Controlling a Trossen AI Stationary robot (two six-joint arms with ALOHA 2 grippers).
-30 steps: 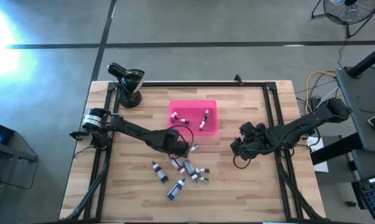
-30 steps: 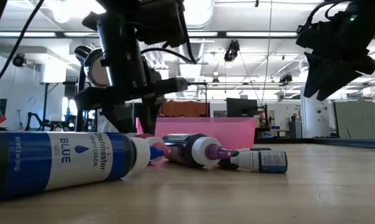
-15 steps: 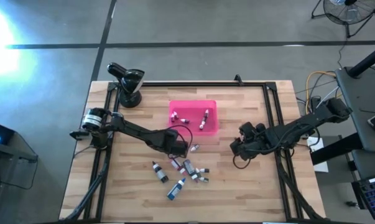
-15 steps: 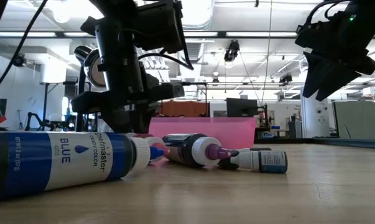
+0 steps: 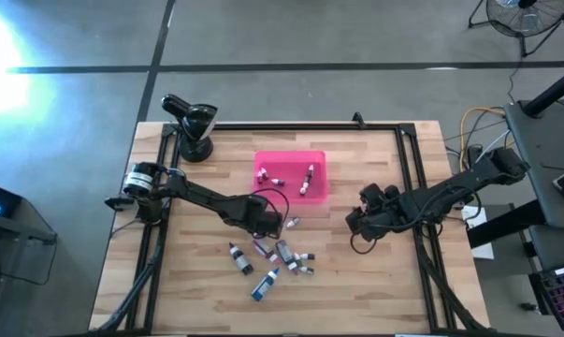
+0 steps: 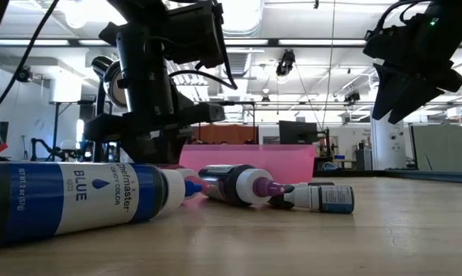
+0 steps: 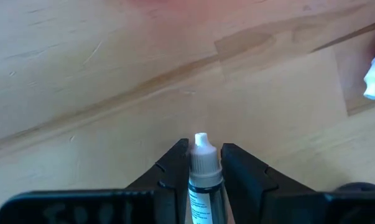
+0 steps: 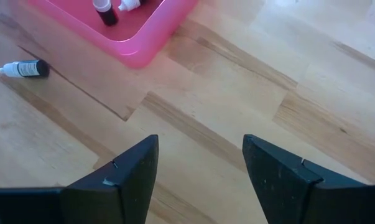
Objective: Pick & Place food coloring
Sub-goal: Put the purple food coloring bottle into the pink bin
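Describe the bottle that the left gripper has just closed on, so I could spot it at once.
Start at the pink tray; toward the near edge, the left gripper sits beside the loose bottles. The bottle lies clamped between its fingers, white cap forward, unlike the others lying free.

My left gripper point(image 5: 267, 225) low over table point(image 5: 356, 290), just below pink tray point(image 5: 290, 161) — tray holds few bottles point(image 5: 307, 178). Loose food coloring bottles point(image 5: 280, 255) clustered just beyond it. My right gripper point(image 5: 356, 223) waits well apart — right of tray.
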